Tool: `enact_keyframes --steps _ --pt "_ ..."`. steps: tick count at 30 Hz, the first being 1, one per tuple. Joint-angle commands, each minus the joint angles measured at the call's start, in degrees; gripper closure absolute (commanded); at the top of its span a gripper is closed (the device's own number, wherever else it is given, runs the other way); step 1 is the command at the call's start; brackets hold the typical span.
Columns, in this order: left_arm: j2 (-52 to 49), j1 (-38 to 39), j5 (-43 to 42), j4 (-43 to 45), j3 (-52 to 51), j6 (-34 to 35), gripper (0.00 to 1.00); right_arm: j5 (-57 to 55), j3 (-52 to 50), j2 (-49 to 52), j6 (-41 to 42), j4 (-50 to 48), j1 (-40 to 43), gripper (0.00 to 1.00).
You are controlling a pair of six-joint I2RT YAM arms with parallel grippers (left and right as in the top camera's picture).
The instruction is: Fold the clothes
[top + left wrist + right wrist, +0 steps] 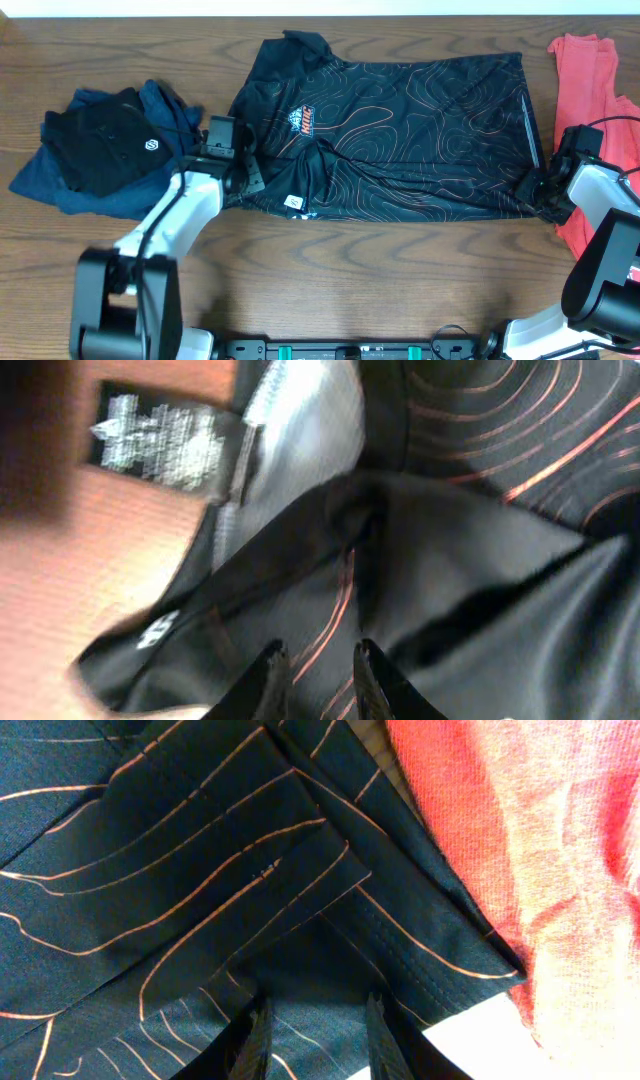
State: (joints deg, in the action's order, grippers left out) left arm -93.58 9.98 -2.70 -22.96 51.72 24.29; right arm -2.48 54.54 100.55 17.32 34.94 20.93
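Three lots of clothing sit on my wooden table [350, 270]. The black jersey [400, 120] with orange contour lines lies spread across the middle, its chest logo [308, 122] face up. A black shirt [95, 140] rests on a navy shirt [165, 110] at the left, and a coral-red shirt [590, 70] lies at the right. My left gripper [245, 175] is at the jersey's lower left edge; its wrist view shows the fingers [272, 675] slightly parted over slack cloth, near a care label [165, 440]. My right gripper [530, 190] is at the lower right corner, its fingers [255, 1040] apart over the folded hem; I cannot tell whether they pinch it.
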Motion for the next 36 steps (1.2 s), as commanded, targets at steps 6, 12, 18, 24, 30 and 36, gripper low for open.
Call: enact_keyframes --steps 6,12,18,24,30,36 --pt "-5.57 0.02 -4.55 6.67 -0.61 1.29 0.76 -0.7 -1.53 0.46 -0.66 0.66 -0.59 0.7" --pt "-6.47 0.02 -4.63 8.11 -0.61 1.33 0.76 -0.72 -1.53 0.46 -0.68 0.59 -0.59 0.69" --pt "-6.45 -0.02 -4.59 10.6 -0.59 1.27 0.94 -0.7 -1.53 0.46 -0.66 0.63 -0.59 0.69" --pt "-5.62 -2.78 -4.17 17.84 0.59 0.87 0.94 -0.72 -1.53 0.46 -0.68 0.87 -0.59 0.69" --pt "-5.57 -5.81 -4.2 21.42 1.09 0.92 0.94 -0.72 -1.53 0.46 -0.68 0.81 -0.59 0.7" --pt "-5.57 -6.8 -4.22 23.08 1.09 0.92 0.69 -0.7 -1.53 0.46 -0.68 0.66 -0.59 0.7"
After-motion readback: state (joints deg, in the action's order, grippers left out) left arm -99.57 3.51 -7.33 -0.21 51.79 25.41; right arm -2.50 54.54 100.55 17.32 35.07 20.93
